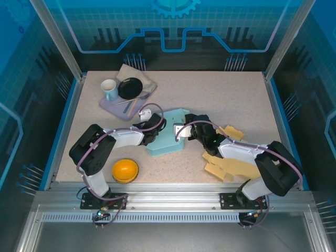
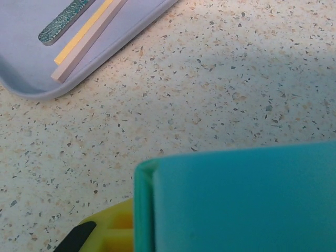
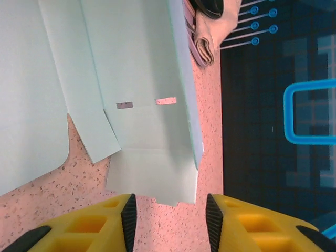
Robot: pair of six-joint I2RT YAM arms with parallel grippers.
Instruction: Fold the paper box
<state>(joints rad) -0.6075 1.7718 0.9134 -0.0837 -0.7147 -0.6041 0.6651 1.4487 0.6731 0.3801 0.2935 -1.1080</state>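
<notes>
Right end effector (image 3: pixel 169 216) open, fingers apart at a flap edge of the paper box (image 1: pixel 167 144).
Left end effector (image 1: pixel 155 128) against box's left side, grip state can't tell; box sits mid-frame on surface (image 1: pixel 226 100), top view.

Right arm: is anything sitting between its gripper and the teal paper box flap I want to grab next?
Nothing visible does. In the right wrist view the right gripper stands open, and the pale teal paper box flap ends just ahead of its fingertips, with nothing but bare speckled table in the gap.
</notes>
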